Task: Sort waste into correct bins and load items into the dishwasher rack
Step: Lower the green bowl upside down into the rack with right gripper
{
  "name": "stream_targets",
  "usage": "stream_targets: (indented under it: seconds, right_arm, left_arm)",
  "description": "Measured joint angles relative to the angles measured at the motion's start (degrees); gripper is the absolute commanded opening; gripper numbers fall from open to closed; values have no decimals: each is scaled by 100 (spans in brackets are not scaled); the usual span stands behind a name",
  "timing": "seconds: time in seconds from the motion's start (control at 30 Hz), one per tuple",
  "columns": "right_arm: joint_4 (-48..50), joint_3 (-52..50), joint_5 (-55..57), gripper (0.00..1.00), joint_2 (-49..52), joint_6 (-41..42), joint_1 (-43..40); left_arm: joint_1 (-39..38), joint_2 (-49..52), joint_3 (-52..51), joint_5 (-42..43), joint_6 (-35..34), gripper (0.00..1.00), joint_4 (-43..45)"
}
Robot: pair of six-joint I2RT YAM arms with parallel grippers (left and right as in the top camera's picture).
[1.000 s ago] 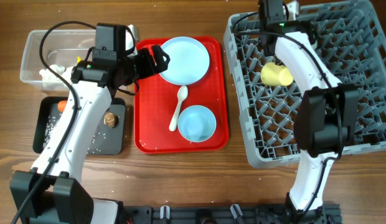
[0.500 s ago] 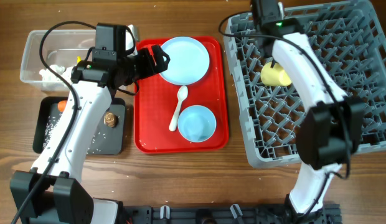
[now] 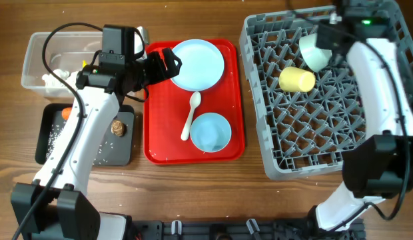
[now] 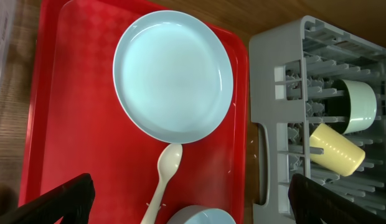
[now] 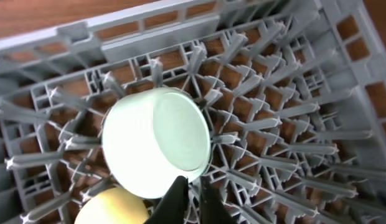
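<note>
In the grey dishwasher rack a pale green bowl leans tilted on the pegs beside a yellow cup lying on its side. My right gripper is shut, its tips just under the bowl's rim with nothing between them. My left gripper hangs wide open over the red tray's left part, beside the light-blue plate. The white spoon and the light-blue bowl lie below the plate.
The red tray sits between the bins and the rack. At far left the clear tub holds white tissues. In front of it the black tray holds a carrot, a brown lump and rice.
My right arm rose a little and turned over the rack's back, uncovering the pale green bowl, and its jaws closed. The left arm stayed still.
</note>
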Motion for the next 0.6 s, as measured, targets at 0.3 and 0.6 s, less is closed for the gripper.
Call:
stream_targets:
  seconds: [0.3,0.6]
  right_arm:
    - [-70,0,-638,5,330,184,-256]
    - [-199,0,-977,5,640,203,-249]
  left_arm:
    - [0,0,0,0,0,100,0]
    - [0,0,0,0,0,100,0]
